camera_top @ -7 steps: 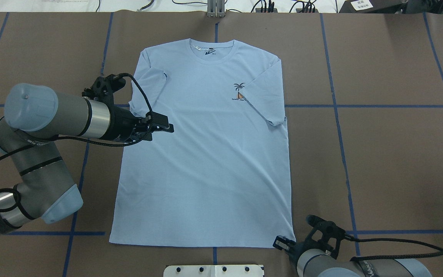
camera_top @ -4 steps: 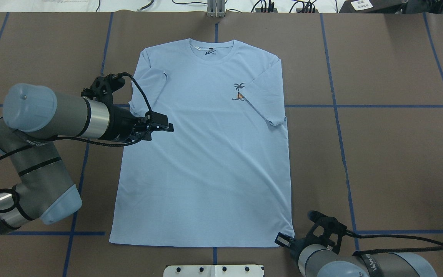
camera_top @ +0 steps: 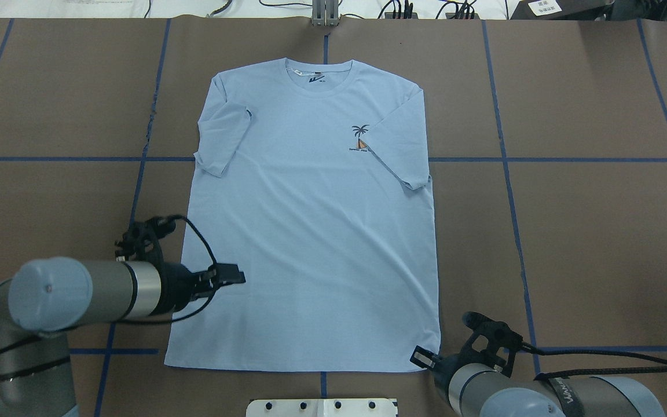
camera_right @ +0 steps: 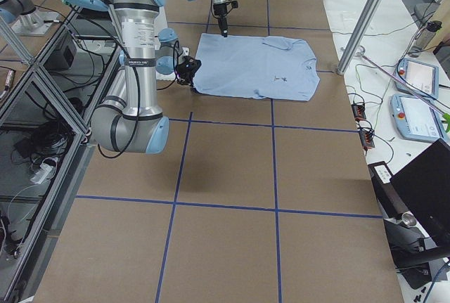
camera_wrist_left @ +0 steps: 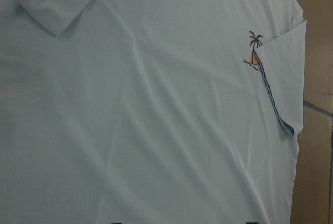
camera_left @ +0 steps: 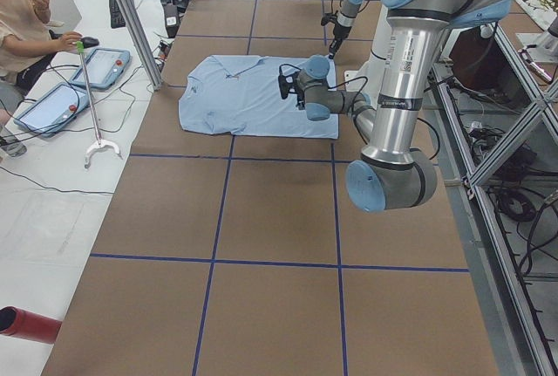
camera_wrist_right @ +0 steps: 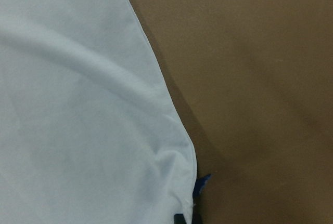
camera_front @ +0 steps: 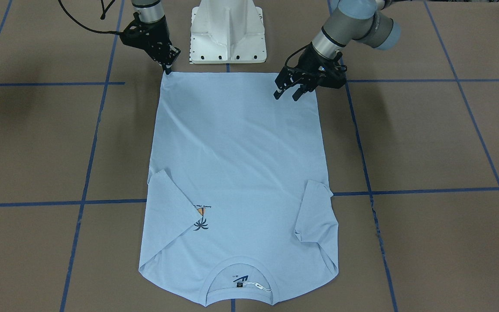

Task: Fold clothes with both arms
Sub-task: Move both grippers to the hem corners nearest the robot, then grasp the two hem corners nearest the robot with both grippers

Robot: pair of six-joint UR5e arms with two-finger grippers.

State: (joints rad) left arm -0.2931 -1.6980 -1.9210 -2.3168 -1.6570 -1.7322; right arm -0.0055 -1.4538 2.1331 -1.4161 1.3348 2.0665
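The light blue T-shirt (camera_top: 316,231) lies flat on the brown table, collar at the far side, both sleeves folded inward; the palm-tree print (camera_top: 360,138) is partly covered by one sleeve. My left gripper (camera_top: 239,277) is open and empty, hovering over the shirt's lower left part; in the front-facing view its fingers (camera_front: 286,96) stand apart just above the hem. My right gripper (camera_front: 168,70) is shut at the shirt's near right hem corner (camera_top: 438,347), where the cloth bunches; the right wrist view shows that corner (camera_wrist_right: 190,198) by the fingertips.
The white pedestal base (camera_front: 228,34) stands just behind the near hem. Blue tape lines (camera_top: 542,159) cross the brown table cover. A metal post (camera_top: 325,14) and cables sit at the far edge. An operator (camera_left: 26,10) sits beyond the table with tablets.
My left arm has swung from beside the folded left sleeve back toward the near hem, gripper still open. My right gripper has shifted slightly at the hem corner.
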